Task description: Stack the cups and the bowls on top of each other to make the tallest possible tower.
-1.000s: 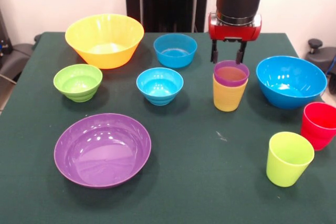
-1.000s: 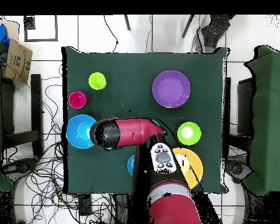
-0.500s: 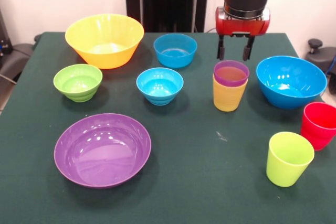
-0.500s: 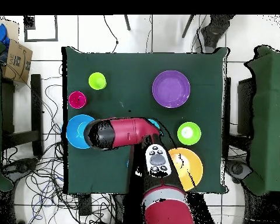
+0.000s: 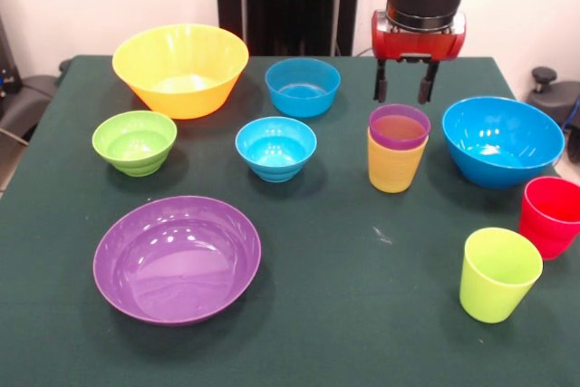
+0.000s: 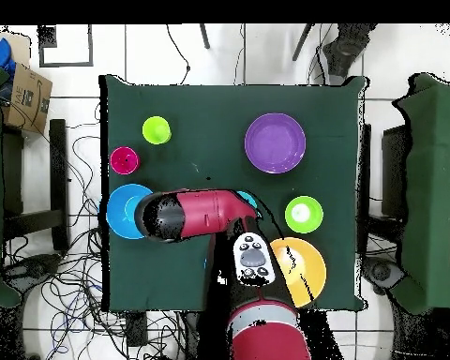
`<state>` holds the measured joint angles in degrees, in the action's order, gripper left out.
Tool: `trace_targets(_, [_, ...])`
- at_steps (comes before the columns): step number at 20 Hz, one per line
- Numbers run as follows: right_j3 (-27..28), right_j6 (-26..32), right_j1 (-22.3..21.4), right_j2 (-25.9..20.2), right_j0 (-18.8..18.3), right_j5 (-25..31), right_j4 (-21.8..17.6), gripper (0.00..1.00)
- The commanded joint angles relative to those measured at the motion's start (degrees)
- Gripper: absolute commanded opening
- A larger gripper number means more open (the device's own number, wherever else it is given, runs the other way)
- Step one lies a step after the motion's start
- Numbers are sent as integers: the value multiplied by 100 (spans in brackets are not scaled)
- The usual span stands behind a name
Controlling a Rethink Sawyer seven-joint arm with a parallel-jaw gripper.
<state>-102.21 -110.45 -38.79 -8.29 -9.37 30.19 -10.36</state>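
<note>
Pincer [image 5: 402,92] spread wide and empty, hanging just above purple cup [image 5: 399,126] nested in yellow cup [image 5: 394,166], big blue bowl [image 5: 502,140] beside on desk [image 5: 344,314]

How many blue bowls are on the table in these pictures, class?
3. The large blue bowl sits at the front view's right side, beside the stacked cups. One small blue bowl is near the far edge, and another small blue bowl stands mid-table. None looks hidden.
</note>
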Motion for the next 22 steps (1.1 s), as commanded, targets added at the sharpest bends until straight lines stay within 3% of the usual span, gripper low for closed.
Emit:
trace_targets(1, [-200,-681,173,-92,106,-482,-48,100])
trace_targets(22, [-257,-1027,318,191,449,-855,147,100])
